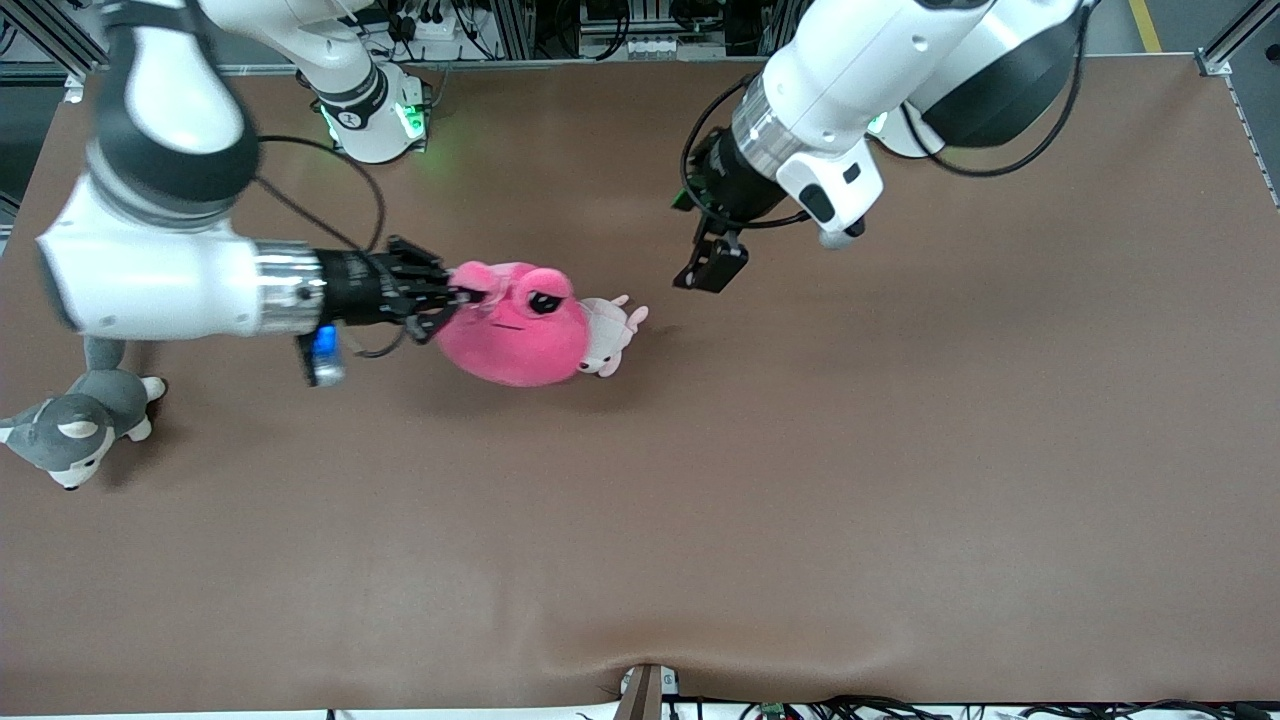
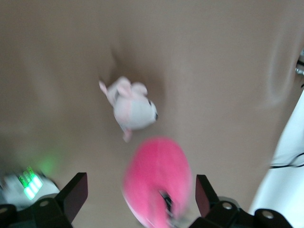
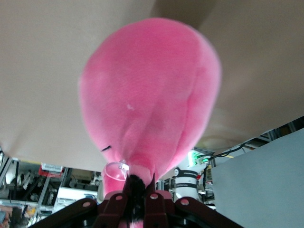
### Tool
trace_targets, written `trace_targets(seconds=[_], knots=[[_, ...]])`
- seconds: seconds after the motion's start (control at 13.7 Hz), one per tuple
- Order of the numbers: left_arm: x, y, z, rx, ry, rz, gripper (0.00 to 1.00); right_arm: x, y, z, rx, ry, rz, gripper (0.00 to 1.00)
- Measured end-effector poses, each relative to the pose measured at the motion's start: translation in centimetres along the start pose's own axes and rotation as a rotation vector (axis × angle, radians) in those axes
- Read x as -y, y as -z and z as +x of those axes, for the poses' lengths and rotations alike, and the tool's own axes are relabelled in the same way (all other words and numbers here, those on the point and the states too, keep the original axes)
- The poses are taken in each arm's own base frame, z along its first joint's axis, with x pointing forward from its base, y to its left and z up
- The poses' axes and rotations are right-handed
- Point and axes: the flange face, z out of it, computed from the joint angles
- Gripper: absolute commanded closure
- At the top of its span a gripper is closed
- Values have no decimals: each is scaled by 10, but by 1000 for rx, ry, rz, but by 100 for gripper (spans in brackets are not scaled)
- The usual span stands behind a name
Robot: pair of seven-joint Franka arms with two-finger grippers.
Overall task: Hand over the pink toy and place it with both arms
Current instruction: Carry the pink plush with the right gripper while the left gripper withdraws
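The pink toy [image 1: 512, 330] is a big hot-pink plush with droopy black eyes. My right gripper [image 1: 447, 295] is shut on a bump at its top edge and holds it up over the middle of the table; in the right wrist view the toy [image 3: 149, 95] hangs from the shut gripper [image 3: 137, 186]. My left gripper [image 1: 711, 266] is open and empty in the air, a short way off toward the left arm's end. In the left wrist view the gripper [image 2: 140, 192] stands wide open, with the blurred pink toy [image 2: 156, 183] farther off between the fingers.
A small pale pink-and-white plush animal [image 1: 610, 335] lies on the table right beside the pink toy; it also shows in the left wrist view [image 2: 132, 107]. A grey-and-white husky plush [image 1: 80, 420] lies at the right arm's end of the brown table [image 1: 900, 450].
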Motion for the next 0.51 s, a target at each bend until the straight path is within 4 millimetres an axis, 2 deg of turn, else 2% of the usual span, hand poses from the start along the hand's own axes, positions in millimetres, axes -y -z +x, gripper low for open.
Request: trace_targets(seconds=[0.15, 0.29, 0.51], knots=[[5, 19, 18, -68, -159, 16, 0, -24, 45, 38, 35, 35, 5, 100], [5, 47, 51, -113, -302, 41, 0, -52, 87, 72, 69, 47, 20, 100], [0, 78, 109, -149, -423, 91, 0, -93, 131, 114, 94, 61, 40, 100]])
